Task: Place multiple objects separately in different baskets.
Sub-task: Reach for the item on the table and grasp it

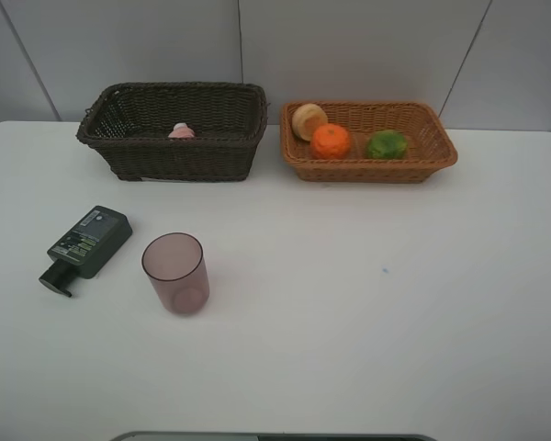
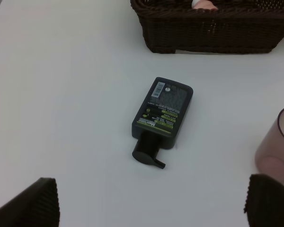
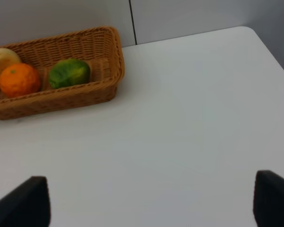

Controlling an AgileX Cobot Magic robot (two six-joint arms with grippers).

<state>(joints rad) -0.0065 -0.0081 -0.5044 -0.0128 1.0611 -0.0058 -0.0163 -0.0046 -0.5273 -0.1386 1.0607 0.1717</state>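
Two things were not yet sorted. The dark green pump bottle [image 2: 163, 113] lay flat on its back near the left edge of the bench [image 1: 367, 303], with its pump head turned toward the front edge. The translucent mauve cup [image 1: 175, 273] stood upright just beside it, toward the middle. At the far edge, the dark brown basket [image 1: 193, 156] held the small pink bottle [image 1: 182, 131]. The light orange-tan basket [image 1: 367, 168] held the pale tan bun-like item [image 1: 309, 120], the orange [image 1: 331, 141] and the green fruit [image 1: 387, 144].

The left claw [image 2: 151, 201] hung short of the pump bottle, opened wide and empty. The right claw [image 3: 149, 198] was also opened wide and empty, over bare bench near the light basket.

The bottle looked stiff and smooth. If it was full, it probably had some weight. I think the best hold was across the two long sides of its flat body, near the middle. The pump head was narrow and could turn or slip.

The cup seemed light, with a thin, slippery wall, so it could tip easily. A gentle hold across its upper part, or over the rim, would suit it.
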